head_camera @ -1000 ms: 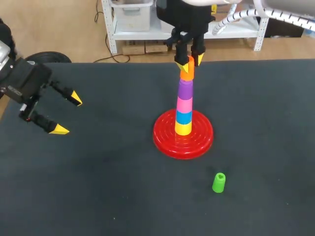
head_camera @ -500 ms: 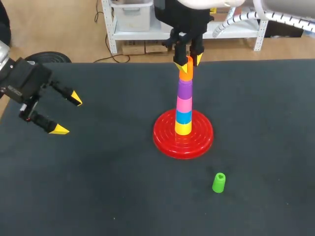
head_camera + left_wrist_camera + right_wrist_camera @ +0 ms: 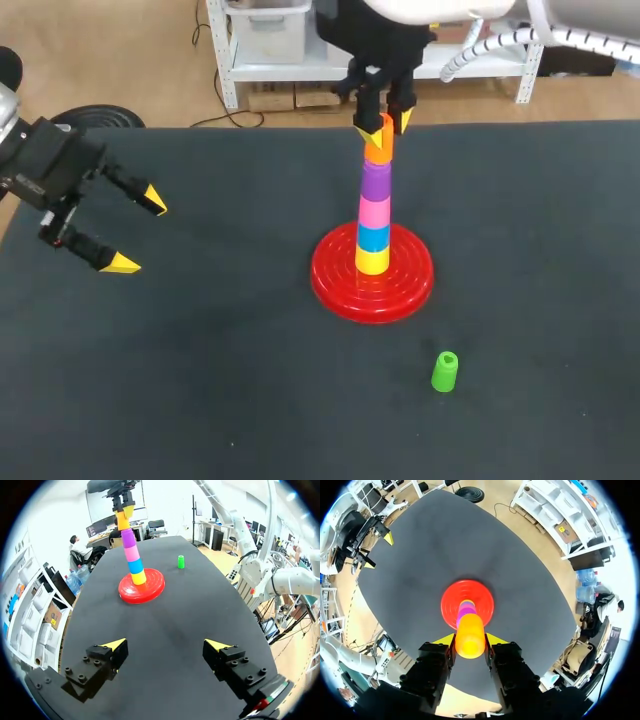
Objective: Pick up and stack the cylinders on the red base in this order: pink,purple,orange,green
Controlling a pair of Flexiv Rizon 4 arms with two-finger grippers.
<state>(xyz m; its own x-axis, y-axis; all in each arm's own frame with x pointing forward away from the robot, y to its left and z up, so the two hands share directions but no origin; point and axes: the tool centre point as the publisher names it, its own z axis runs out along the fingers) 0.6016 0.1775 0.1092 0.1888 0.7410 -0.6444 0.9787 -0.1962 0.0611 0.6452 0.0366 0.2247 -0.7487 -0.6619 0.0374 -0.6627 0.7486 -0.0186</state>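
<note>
On the base point(image 3: 340, 280) at centre, pink point(image 3: 374, 212) and purple point(image 3: 376, 181) sit stacked. The right gripper point(image 3: 384, 126) clamps orange point(image 3: 379, 150) atop them; green point(image 3: 444, 371) lies lower right, not yet stacked. The left gripper point(image 3: 135, 230) gapes empty.

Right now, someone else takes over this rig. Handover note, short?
Right gripper: shut on the orange cylinder, at the top of the stack on the red base; seated or not, cannot tell.
Left gripper: open, empty, off to the left, away from the stack.
Done: pink cylinder and purple cylinder stacked, above a blue cylinder and a yellow cylinder.
Left: release orange, then put the green cylinder, standing alone on the robot's side of the base, on top.
</note>
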